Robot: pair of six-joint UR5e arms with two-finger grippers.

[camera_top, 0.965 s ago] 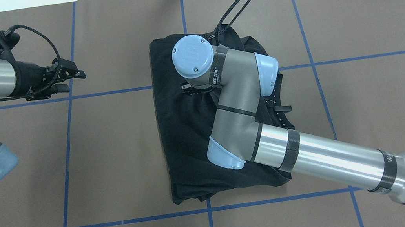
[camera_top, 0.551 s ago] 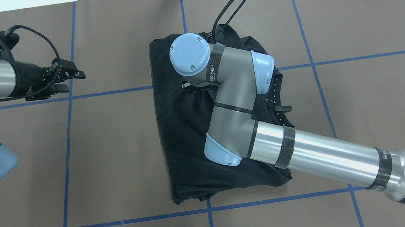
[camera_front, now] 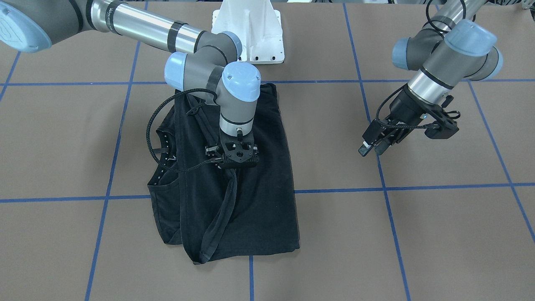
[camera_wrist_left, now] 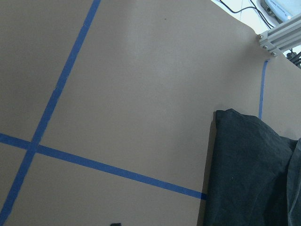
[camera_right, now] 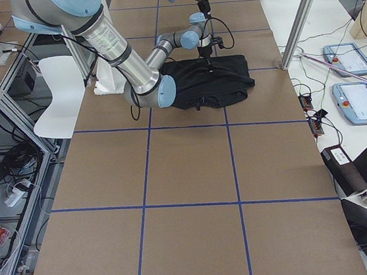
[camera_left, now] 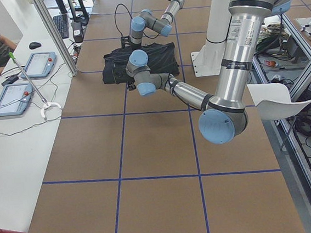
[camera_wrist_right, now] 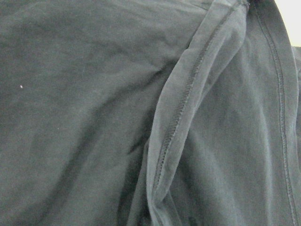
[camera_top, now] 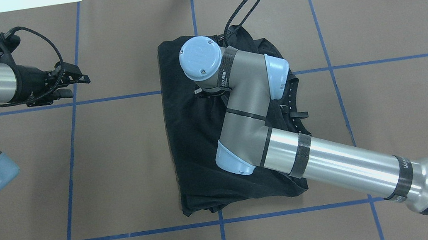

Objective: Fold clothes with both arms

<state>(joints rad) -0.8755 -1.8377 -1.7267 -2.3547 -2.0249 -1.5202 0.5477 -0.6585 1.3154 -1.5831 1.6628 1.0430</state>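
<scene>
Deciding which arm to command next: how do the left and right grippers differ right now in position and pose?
The right gripper points straight down onto the black T-shirt; the left gripper hangs tilted over the brown table, apart from the shirt. The right gripper's fingers are hidden in every view, so its state is unclear; the left gripper's fingers show, slightly apart. Both are black.

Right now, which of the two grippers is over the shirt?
The right gripper, pointing down onto the black T-shirt. The left gripper hangs apart from it, over the brown table.
</scene>
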